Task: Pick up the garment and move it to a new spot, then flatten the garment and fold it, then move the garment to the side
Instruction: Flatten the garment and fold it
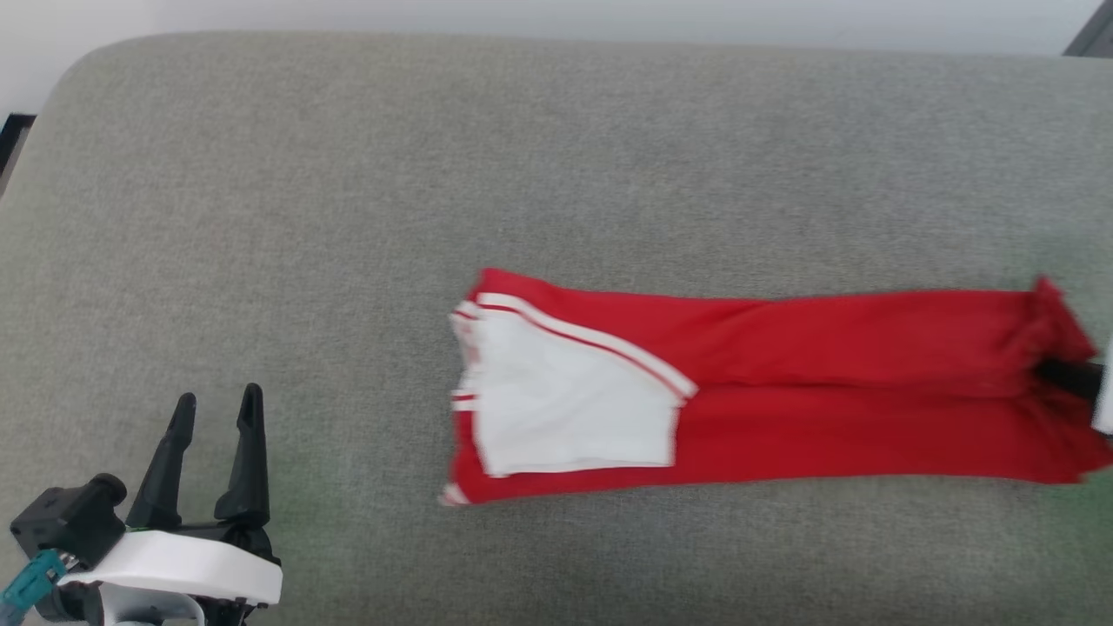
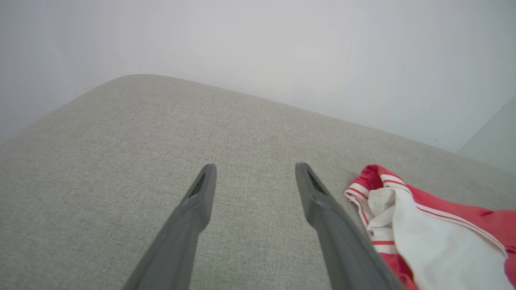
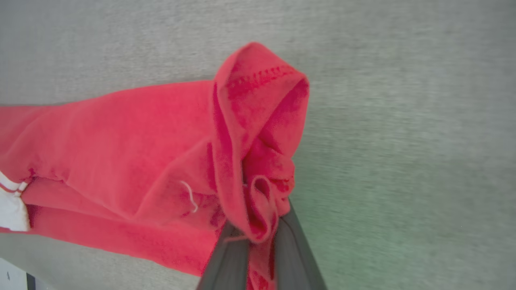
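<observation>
The garment [image 1: 835, 382], a red jersey folded into a long strip, lies across the grey surface with its white sleeve [image 1: 565, 400] and striped trim at the left end. No lettering shows. At the head view's right edge my right gripper [image 1: 1065, 376] is shut on the bunched red hem; in the right wrist view the garment [image 3: 133, 161] is pinched between the fingers of the right gripper [image 3: 258, 237]. My left gripper [image 1: 216, 404] stands open at the lower left, well apart from the cloth. In the left wrist view the left gripper [image 2: 254, 171] is spread, with the garment's sleeve end [image 2: 419, 225] to its right.
The grey upholstered surface [image 1: 348, 217] spreads wide to the left and behind the garment, with a rounded far-left corner. A pale wall [image 2: 282, 44] rises behind it. Something dark shows at the far right corner [image 1: 1097, 35].
</observation>
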Tool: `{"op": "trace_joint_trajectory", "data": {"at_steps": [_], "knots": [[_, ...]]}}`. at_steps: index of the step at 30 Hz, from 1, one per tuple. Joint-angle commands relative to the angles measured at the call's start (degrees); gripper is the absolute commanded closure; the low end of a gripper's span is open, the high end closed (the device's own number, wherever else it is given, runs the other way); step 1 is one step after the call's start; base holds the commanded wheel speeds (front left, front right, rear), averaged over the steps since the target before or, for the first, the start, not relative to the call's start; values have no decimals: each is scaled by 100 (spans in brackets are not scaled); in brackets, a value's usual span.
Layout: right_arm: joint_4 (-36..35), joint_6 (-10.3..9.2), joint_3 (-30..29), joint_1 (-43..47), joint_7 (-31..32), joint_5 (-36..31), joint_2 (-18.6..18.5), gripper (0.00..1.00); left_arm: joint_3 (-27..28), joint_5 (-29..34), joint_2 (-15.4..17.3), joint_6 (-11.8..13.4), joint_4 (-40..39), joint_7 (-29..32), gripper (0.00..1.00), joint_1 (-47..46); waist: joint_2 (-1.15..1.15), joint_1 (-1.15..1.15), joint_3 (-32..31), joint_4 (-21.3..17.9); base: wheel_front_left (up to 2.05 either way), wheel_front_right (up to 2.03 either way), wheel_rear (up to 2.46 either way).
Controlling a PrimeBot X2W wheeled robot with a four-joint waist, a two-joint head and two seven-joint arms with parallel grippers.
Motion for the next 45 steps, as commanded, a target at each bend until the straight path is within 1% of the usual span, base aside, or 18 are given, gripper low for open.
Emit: {"op": "trace_joint_trajectory", "data": {"at_steps": [1,3,8,12,17,19,23,26,29,35,40,45], "knots": [[122,-15,-181,49,-58,-161,-154,100,79,114,-66,-74,43,-26,0,88,0,0,-81,-81,0,0,0],[187,-15,-266,40,-60,-223,-215,100,96,115,-97,-97,57,-27,0,106,0,0,-98,-101,0,0,0],[524,-15,-575,-36,-40,-725,-400,100,218,189,-216,-222,149,-27,0,119,0,0,-199,-179,0,0,0],[498,-14,-707,-15,146,-873,-246,100,253,213,-256,-282,257,-27,0,134,0,0,-304,-217,0,0,0],[-277,-11,-613,254,406,-769,-32,100,266,218,-303,-301,341,-27,0,166,0,0,-395,-212,0,0,0],[-726,-11,-546,394,465,-724,30,100,271,194,-322,-314,338,-27,0,182,0,0,-415,-185,0,0,0],[-1566,-11,-301,651,584,-693,284,100,244,153,-335,-325,338,-18,0,180,0,0,-418,-96,0,0,0],[-1996,-11,-49,716,650,-772,519,100,208,140,-354,-348,351,-9,0,115,0,0,-394,7,0,0,0],[-2204,-10,271,667,693,-836,805,100,154,133,-390,-372,371,-6,0,24,0,0,-365,140,0,0,0],[-1990,-10,860,348,540,-945,1202,100,66,111,-448,-445,456,-9,0,-90,0,0,-292,434,0,0,0],[-1585,-10,1339,45,352,-927,1415,100,12,117,-497,-511,535,-15,0,-195,0,0,-235,650,0,0,0],[-1101,-10,1764,-265,117,-948,1590,100,-1,98,-561,-558,628,-21,0,-301,0,0,-192,783,0,0,0]]}}
